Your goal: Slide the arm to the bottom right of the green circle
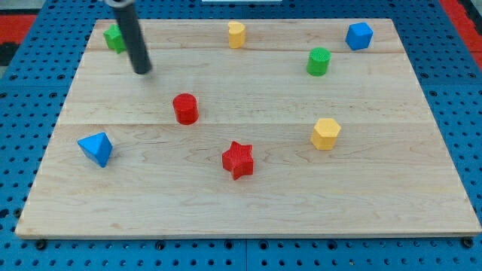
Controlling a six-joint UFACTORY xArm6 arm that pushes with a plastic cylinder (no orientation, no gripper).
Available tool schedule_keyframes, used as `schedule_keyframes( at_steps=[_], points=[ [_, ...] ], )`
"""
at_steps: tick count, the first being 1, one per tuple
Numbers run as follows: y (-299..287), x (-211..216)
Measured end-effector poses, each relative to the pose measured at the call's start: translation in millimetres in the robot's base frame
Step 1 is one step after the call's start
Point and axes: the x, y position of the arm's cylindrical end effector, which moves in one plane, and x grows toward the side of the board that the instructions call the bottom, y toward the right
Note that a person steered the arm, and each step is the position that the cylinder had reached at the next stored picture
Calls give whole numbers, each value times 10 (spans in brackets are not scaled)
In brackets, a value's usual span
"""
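The green circle [318, 61], a short green cylinder, stands at the view's upper right on the wooden board [248, 203]. My tip [141, 71] is the lower end of the dark rod at the view's upper left, far to the left of the green circle. It sits just right of and below a green block [114, 37], whose shape the rod partly hides.
A yellow block [236, 35] is at the top middle and a blue block [359, 35] at the top right. A red cylinder [185, 108], a red star [239, 159], a yellow hexagon [326, 133] and a blue triangle-like block [96, 147] lie lower down.
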Motion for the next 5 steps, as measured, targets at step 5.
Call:
schedule_keyframes(
  at_steps=[5],
  points=[
    [3009,126]
  ],
)
